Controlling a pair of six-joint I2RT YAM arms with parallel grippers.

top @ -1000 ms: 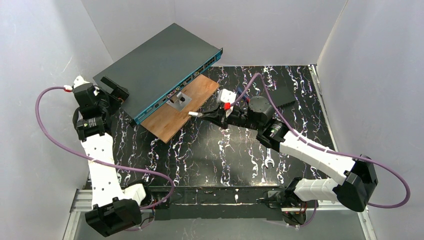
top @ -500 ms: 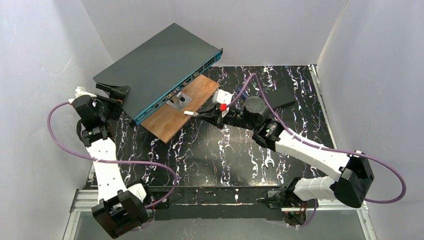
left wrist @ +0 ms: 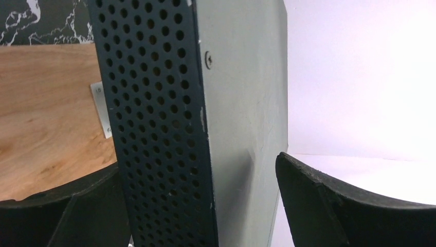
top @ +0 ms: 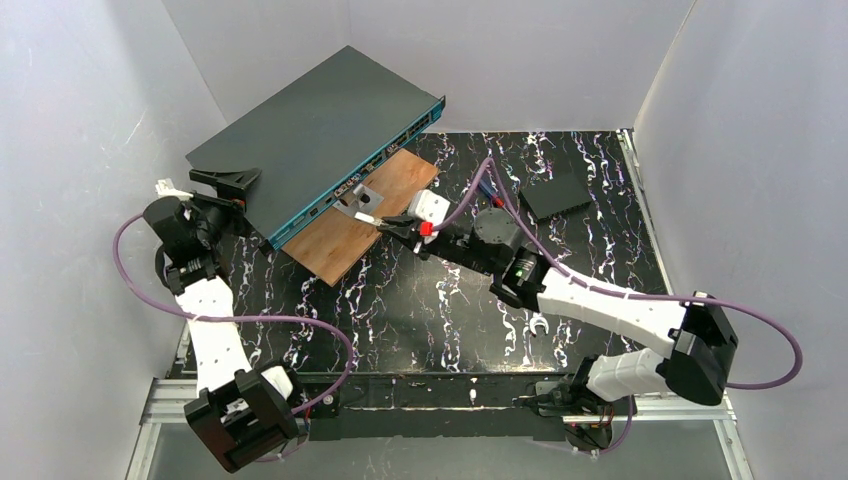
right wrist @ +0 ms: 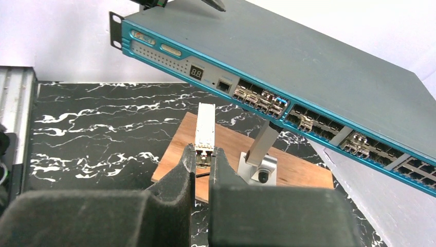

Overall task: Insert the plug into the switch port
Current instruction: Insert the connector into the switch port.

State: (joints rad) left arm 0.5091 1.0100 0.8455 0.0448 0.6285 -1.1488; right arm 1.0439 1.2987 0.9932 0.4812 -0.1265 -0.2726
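I see matt paint on the flat dark grey metal switch [top: 310, 120], a smooth grain on the rectangular brown wooden board [top: 335, 250].

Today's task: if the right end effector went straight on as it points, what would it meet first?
Likely the switch, at its teal port edge, met by the plug the right end effector holds; depth is uncertain.

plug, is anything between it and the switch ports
Nothing visible. The plug, in the right gripper, faces the switch ports across open air; the metal bracket on the board stands close beside that line, not in it.
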